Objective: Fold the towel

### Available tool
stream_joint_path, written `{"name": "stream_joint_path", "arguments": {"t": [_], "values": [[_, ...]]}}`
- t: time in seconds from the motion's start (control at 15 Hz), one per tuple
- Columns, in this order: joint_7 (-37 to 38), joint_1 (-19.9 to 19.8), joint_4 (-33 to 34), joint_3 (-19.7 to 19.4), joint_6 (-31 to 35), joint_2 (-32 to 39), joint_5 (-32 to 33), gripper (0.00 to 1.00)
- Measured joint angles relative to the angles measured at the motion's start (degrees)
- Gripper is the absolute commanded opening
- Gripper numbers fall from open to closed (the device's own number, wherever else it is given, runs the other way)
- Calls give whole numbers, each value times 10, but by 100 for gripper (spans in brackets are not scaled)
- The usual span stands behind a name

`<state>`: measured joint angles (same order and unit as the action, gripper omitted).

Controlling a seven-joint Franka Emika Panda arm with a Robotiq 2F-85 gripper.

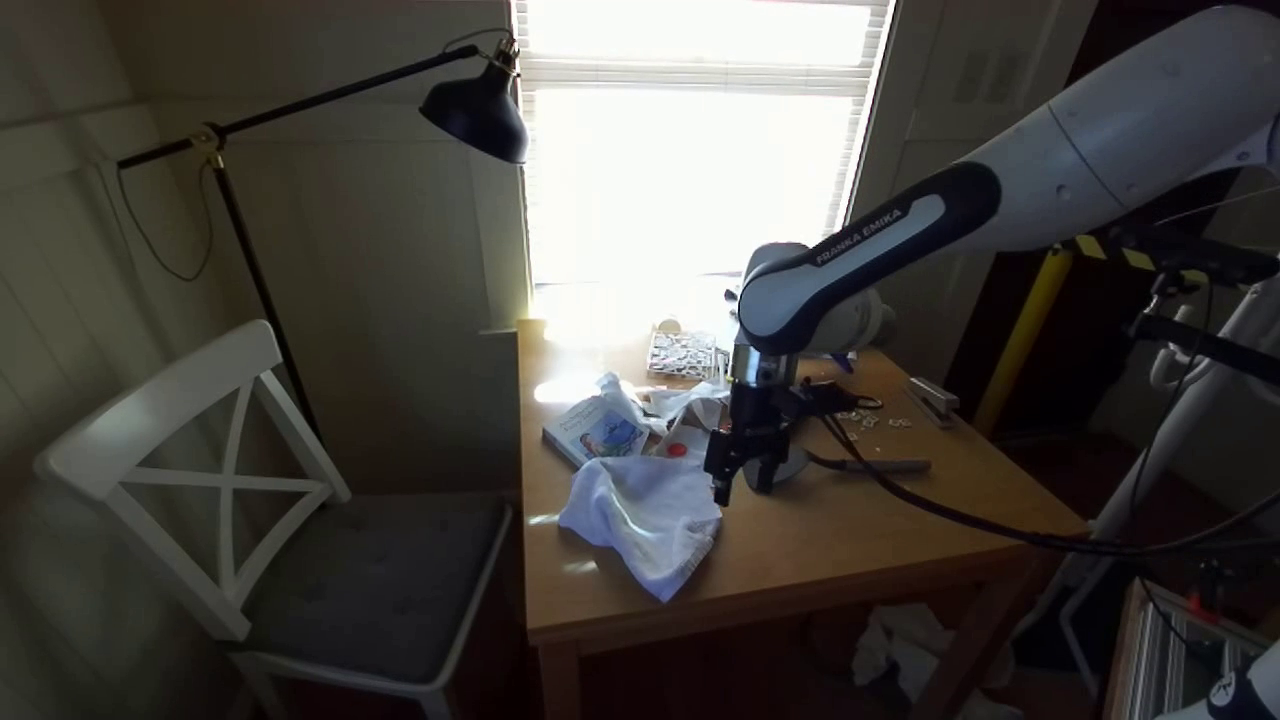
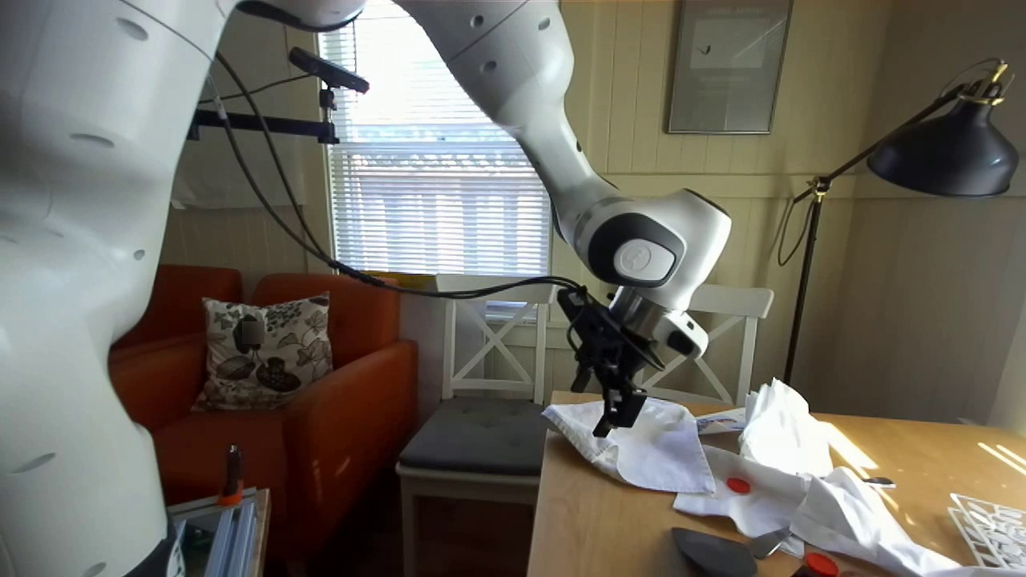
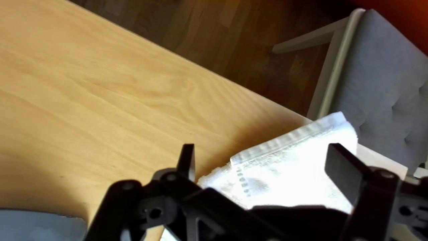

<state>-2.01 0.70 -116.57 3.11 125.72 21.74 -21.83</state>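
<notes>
While the end effector (image 3: 262, 162) stands with jaws apart, the towel (image 3: 294, 180) lies below it on the table (image 3: 117, 83). The step appears to be grasp alignment; next, descend, close on the towel's edge and fold across.

One black two-fingered gripper (image 1: 739, 492); below it, one white cloth towel (image 1: 640, 520) on one light-brown wooden table (image 1: 800, 555). Beyond the gripper in an exterior view, two white cross-backed chairs (image 2: 481, 437) — one to its left, one to its right. Left of it in an exterior view, one picture-covered book (image 1: 600, 435). Up and right in an exterior view, one black metal floor lamp (image 2: 942, 156) and one framed wall picture (image 2: 729, 68); left, one leaf-patterned cushion (image 2: 268, 353).
</notes>
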Motion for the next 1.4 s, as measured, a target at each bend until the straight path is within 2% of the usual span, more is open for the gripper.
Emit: {"name": "stream_joint_path", "arguments": {"t": [0.4, 0.8, 1.4], "values": [[34, 6, 53, 7, -2, 61, 0, 100], [45, 2, 91, 3, -61, 89, 2, 100], [45, 4, 93, 27, 59, 104, -1, 100]]}}
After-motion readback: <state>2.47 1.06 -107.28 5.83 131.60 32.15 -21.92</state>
